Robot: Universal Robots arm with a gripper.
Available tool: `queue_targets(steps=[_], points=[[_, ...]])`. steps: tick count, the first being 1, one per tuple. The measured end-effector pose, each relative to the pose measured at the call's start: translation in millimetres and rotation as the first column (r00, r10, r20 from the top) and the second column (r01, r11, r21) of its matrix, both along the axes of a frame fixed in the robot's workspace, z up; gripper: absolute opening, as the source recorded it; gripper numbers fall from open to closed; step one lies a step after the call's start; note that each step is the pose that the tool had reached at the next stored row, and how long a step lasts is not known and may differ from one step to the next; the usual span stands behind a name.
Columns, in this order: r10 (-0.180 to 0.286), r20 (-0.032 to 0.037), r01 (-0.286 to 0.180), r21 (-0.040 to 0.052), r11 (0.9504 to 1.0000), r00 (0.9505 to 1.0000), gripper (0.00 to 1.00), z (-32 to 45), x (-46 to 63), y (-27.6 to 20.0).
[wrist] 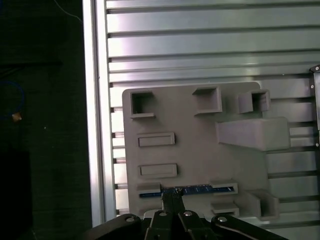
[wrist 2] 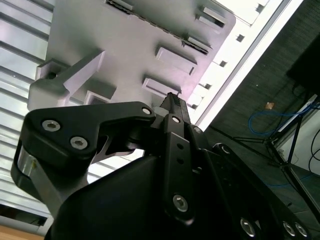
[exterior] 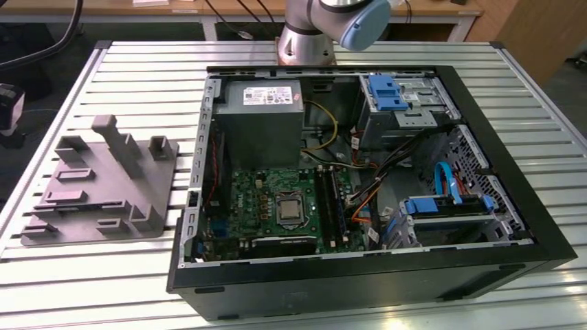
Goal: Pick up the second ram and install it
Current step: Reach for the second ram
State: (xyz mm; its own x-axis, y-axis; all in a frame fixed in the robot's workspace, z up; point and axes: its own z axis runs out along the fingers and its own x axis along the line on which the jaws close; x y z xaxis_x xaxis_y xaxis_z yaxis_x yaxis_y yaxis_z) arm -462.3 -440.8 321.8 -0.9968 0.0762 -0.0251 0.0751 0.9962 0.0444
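- The memory stick (wrist: 200, 190) lies in a long narrow slot of the grey tray (wrist: 200, 145). In the first wrist view it shows as a thin blue-green strip standing on edge.
- The tray sits on the slatted metal table (exterior: 92, 275), on the exterior view's left, just beside the open computer case (exterior: 367, 285).
- The gripper (wrist: 172, 196) hangs above the tray. In the first wrist view its tips only seem to line up with the stick, towards one end of it rather than the middle.
- The two fingers look pressed together, with nothing between them. The second wrist view shows the gripper (wrist 2: 172, 98) as one narrow tip over the tray's raised blocks.
- I judge the gripper to be apart from the stick and not touching it, and it hangs well above the table.
- Picking up is therefore not yet done, since the stick is in its tray slot and nothing grips it.
- Installing is not yet done either. In the exterior view, the long black slots (exterior: 328, 203) on the green board (exterior: 266, 199) inside the case have no gripper near them.
- Whether another stick already sits in those slots cannot be told.
- As I read it, the task is at its very start: the gripper is off to one side of the stick, and both the grasp and the seating in the case are left.
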Motion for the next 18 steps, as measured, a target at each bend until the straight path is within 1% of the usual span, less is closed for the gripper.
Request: queue_targets(steps=[18], points=[[0.000, 0.0001, 0.000, 0.0001, 1.0000, 1.0000, 0.10, -9.9, -8.9, -1.0]])
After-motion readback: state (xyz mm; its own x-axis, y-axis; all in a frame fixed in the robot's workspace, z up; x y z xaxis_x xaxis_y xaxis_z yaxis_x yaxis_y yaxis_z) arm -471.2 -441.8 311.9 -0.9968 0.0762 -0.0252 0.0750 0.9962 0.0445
